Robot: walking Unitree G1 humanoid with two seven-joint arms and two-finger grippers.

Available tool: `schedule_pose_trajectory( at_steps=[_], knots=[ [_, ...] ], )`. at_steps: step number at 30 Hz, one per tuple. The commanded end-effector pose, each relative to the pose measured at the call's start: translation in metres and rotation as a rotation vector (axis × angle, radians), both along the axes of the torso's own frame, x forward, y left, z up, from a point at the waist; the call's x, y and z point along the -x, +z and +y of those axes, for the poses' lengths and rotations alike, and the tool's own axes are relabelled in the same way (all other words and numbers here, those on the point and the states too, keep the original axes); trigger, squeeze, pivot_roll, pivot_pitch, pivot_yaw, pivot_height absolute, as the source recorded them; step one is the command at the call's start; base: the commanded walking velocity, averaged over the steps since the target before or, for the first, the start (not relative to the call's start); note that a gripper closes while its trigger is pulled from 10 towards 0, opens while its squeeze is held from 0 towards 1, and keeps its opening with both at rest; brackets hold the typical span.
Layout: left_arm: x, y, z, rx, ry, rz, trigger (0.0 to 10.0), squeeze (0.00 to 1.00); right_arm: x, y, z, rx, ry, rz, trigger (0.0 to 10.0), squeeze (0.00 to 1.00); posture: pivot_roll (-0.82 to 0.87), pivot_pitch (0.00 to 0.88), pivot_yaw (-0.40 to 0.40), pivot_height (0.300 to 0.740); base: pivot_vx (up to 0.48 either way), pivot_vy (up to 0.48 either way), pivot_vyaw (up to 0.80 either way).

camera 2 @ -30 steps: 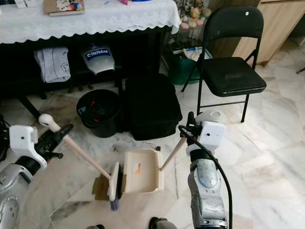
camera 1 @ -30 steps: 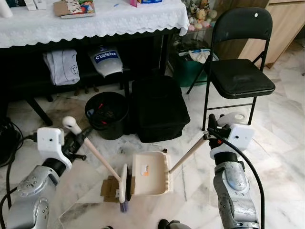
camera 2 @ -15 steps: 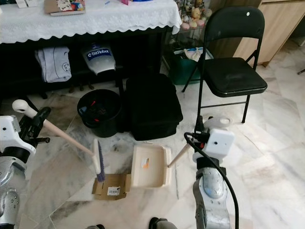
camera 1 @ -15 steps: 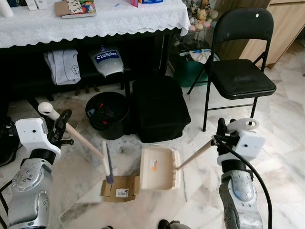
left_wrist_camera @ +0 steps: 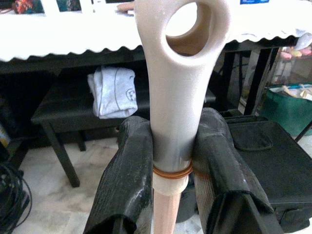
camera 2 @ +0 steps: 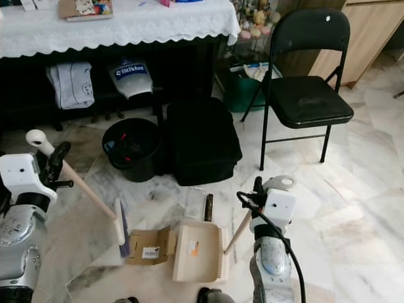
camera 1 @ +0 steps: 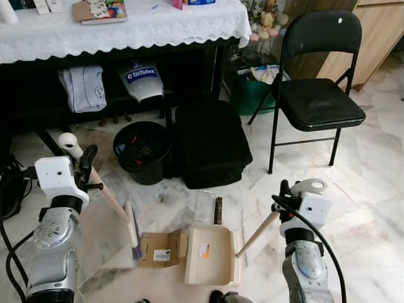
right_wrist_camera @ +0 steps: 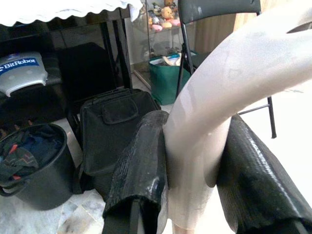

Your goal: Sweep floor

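Observation:
My left gripper point(camera 1: 85, 165) is shut on the cream broom handle point(camera 1: 104, 192), just below its looped top end. The broom head point(camera 1: 132, 230) rests on the marble floor against the left edge of a flat piece of cardboard point(camera 1: 161, 247). A cream dustpan point(camera 1: 208, 254) lies on the floor touching the cardboard's right side. Its long handle point(camera 1: 255, 233) rises to my right gripper point(camera 1: 282, 194), which is shut on it. The left wrist view has both fingers point(left_wrist_camera: 126, 165) clamped on the handle. In the right wrist view the fingers point(right_wrist_camera: 141, 165) pinch the curved dustpan handle.
A small dark object point(camera 1: 218, 210) lies on the floor beyond the dustpan. Further back stand a black bin point(camera 1: 141, 151), a black bag point(camera 1: 211, 142) and a black folding chair point(camera 1: 319, 95). A table with a white cloth point(camera 1: 126, 28) spans the back. Cables point(camera 1: 9, 189) lie at the left.
The broom head swung left off the cardboard to its left edge. The dustpan slid toward me, uncovering the small dark object. The right gripper came lower and nearer.

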State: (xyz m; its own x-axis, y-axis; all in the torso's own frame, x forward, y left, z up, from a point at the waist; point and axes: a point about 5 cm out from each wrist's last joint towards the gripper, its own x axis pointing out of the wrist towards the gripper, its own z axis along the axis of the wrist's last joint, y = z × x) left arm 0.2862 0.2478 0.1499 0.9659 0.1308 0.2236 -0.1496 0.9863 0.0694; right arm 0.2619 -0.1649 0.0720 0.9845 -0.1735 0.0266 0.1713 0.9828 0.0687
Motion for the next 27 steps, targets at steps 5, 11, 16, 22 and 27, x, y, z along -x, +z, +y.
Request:
schedule_pose_trajectory(
  at_steps=[5, 11, 16, 22, 27],
  knots=[
    [-0.004, 0.0, -0.007, -0.019, -0.009, -0.04, 10.0, 0.06, 0.001, -0.004, -0.001, 0.015, -0.011, -0.016, 10.0, 0.0, -0.01, 0.195, -0.026, 0.74, 0.0, 0.0, 0.0],
    [-0.005, -0.006, -0.012, -0.007, -0.01, -0.039, 10.0, 0.06, 0.0, -0.005, -0.001, 0.027, -0.01, -0.025, 10.0, 0.0, -0.02, 0.213, -0.029, 0.74, 0.0, 0.0, 0.0],
    [-0.004, -0.007, -0.014, -0.005, -0.015, -0.045, 10.0, 0.06, -0.002, -0.006, 0.0, 0.034, -0.001, -0.034, 10.0, 0.0, -0.02, 0.224, -0.032, 0.74, 0.0, 0.0, 0.0],
    [-0.002, -0.011, -0.012, -0.005, -0.01, -0.042, 10.0, 0.06, -0.004, -0.006, 0.001, 0.047, 0.008, -0.044, 10.0, 0.0, -0.02, 0.24, -0.032, 0.74, 0.0, 0.0, 0.0],
    [0.0, -0.014, -0.01, -0.006, -0.006, -0.034, 10.0, 0.06, -0.005, -0.006, 0.001, 0.051, 0.011, -0.049, 10.0, 0.0, -0.02, 0.245, -0.032, 0.74, 0.0, 0.0, 0.0]
  ],
)
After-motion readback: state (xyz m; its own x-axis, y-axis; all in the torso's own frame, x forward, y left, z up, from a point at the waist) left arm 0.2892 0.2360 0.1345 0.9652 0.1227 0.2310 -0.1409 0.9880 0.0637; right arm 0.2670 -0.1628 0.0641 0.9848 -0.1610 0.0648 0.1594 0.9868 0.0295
